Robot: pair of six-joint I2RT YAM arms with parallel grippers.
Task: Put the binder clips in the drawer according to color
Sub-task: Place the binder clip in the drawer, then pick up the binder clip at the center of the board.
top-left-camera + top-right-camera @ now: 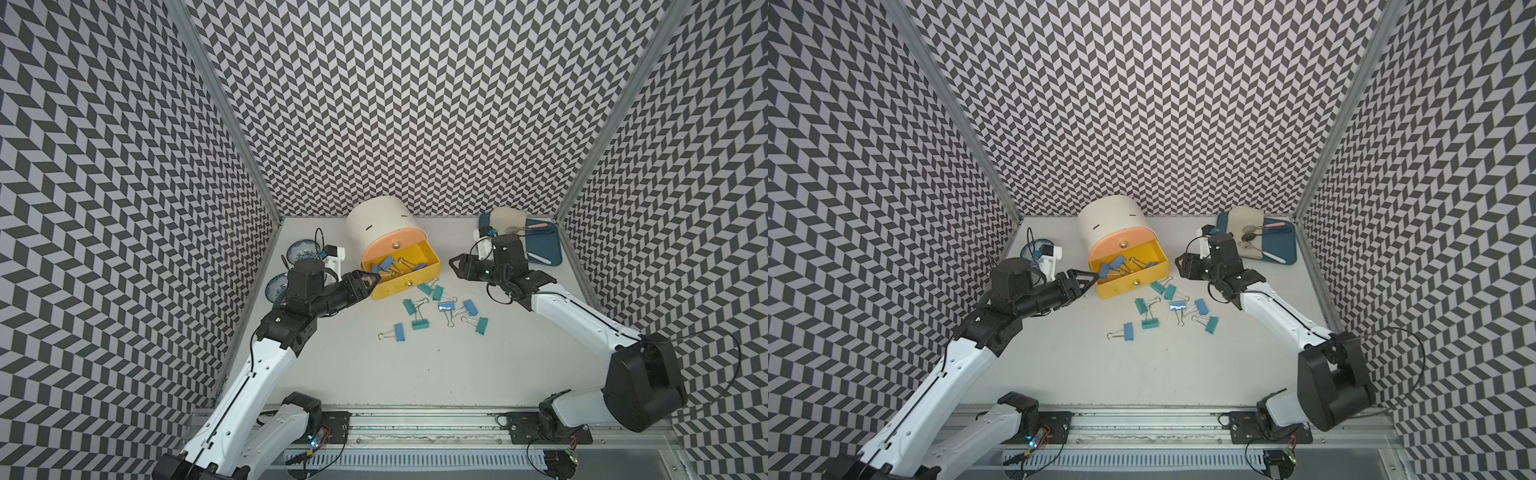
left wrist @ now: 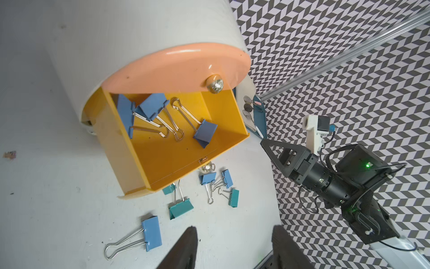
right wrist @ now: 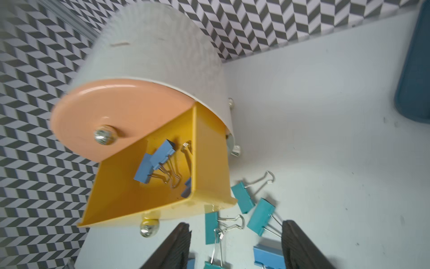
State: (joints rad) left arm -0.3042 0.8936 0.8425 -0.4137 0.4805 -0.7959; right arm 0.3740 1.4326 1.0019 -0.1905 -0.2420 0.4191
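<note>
White tabletop (image 1: 415, 374), teal and blue metal binder clips (image 1: 425, 288) just lower-left of the spread, empty right gripper (image 1: 457, 266), left gripper (image 1: 374, 279) spread too but looks farther.

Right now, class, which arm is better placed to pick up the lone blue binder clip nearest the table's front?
Probably left. The left gripper hangs open beside the yellow drawer, the blue binder clip just ahead in its wrist view; the right gripper sits farther away.

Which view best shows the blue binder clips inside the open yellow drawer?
The left wrist view: the yellow drawer is close and sharp, with all three blue binder clips distinct. The right wrist view shows them blurred, one mostly hidden by the drawer wall. In both top views they are small and overlapping.
</note>
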